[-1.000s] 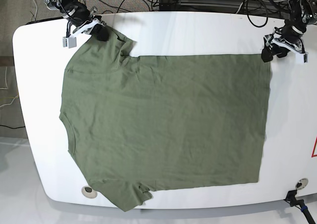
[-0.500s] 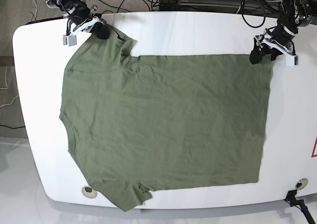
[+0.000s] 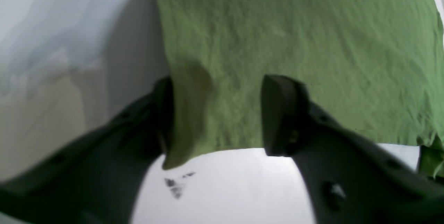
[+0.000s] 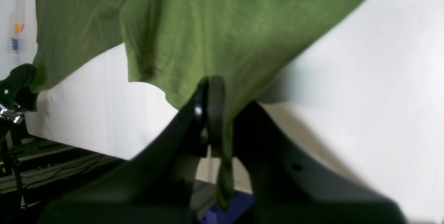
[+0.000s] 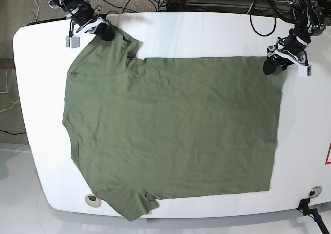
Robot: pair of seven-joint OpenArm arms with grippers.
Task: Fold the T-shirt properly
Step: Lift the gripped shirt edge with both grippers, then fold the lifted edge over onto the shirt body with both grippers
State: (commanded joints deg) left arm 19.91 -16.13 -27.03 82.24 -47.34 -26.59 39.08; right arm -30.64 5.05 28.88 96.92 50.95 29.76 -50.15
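Observation:
The olive-green T-shirt (image 5: 170, 125) lies spread flat on the white table (image 5: 207, 32), collar to the left, hem to the right. My right gripper (image 5: 106, 33) is at the far sleeve. In the right wrist view it (image 4: 227, 120) is shut on a fold of the T-shirt (image 4: 194, 26), which hangs up from the table. My left gripper (image 5: 274, 64) is at the far hem corner. In the left wrist view it (image 3: 218, 116) is open, and the T-shirt's corner (image 3: 277, 36) lies between its two fingers (image 3: 281, 120).
Cables (image 5: 139, 1) run along the table's far edge behind both arms. Two round marks (image 5: 92, 199) (image 5: 315, 192) sit near the front edge. A red sticker (image 5: 328, 156) is at the right edge. A small dark smudge (image 3: 177, 184) marks the table under my left gripper.
My left gripper moved left from beyond the hem corner, then settled down onto the corner, jaws astride the cloth. The right gripper and the sleeve have not moved.

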